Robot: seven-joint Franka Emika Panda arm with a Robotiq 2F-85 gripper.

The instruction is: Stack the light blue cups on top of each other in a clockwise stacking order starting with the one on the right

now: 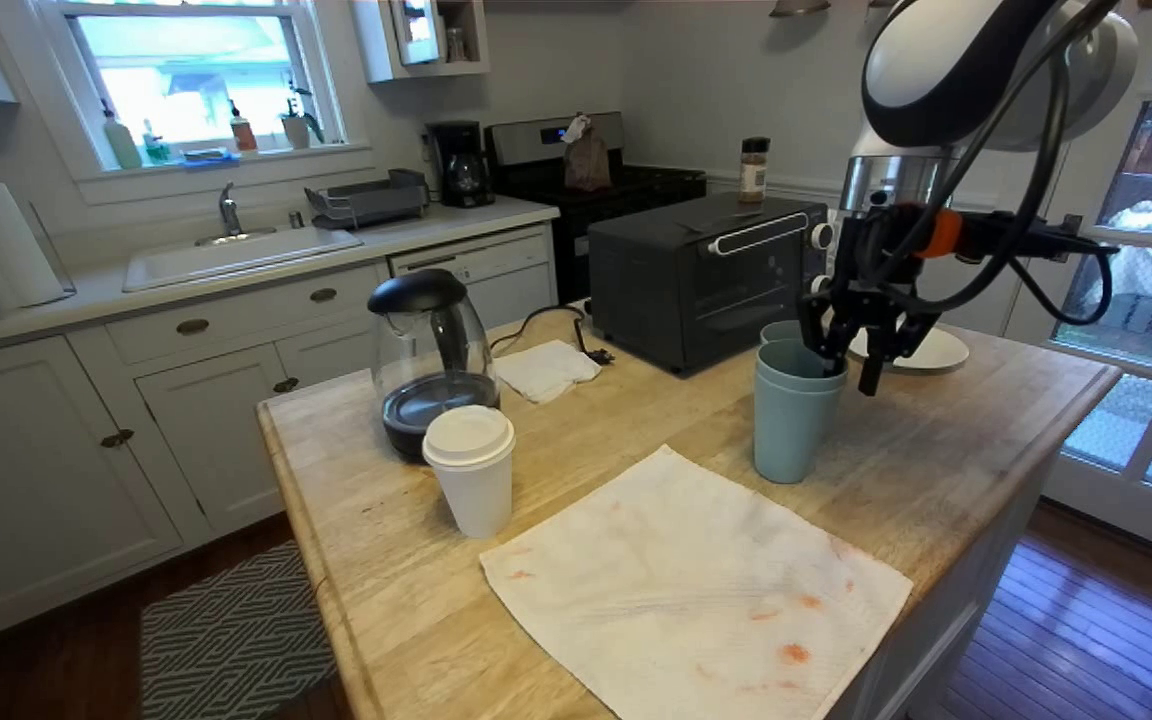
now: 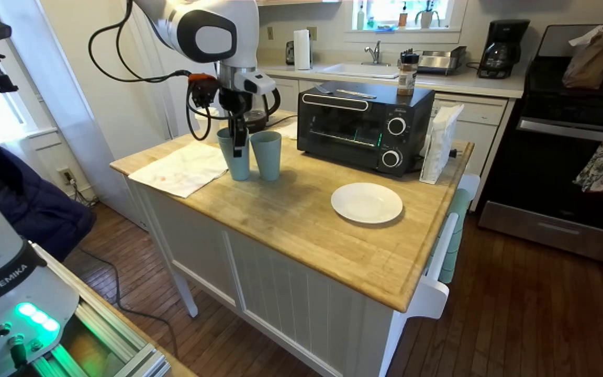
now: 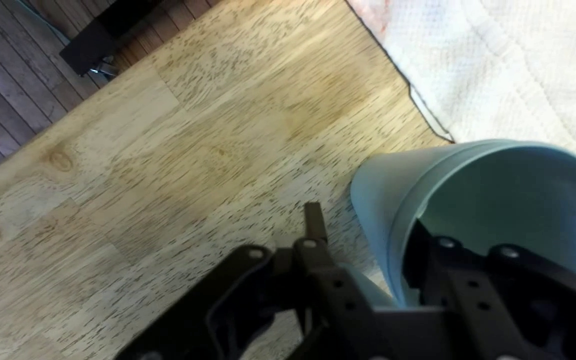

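A light blue cup (image 1: 796, 430) stands upright on the wooden table near the cloth. It also shows in an exterior view (image 2: 234, 159) and in the wrist view (image 3: 388, 182). A second line just under its rim looks like one cup nested in another. Another light blue cup (image 2: 267, 157) stands upright beside it; it is mostly hidden in an exterior view (image 1: 778, 330) and in the wrist view (image 3: 364, 287). No third cup shows standing apart. My gripper (image 1: 844, 365) is open over the near cup's rim (image 3: 365, 227). One finger is inside the cup; the other is outside, apart from the wall.
A black toaster oven (image 1: 696, 275) with a spice jar (image 1: 753, 170) on top stands behind the cups. A white plate (image 2: 367, 202), a cloth (image 1: 696, 590), a lidded white cup (image 1: 473, 475) and a glass carafe (image 1: 436, 370) are also on the table.
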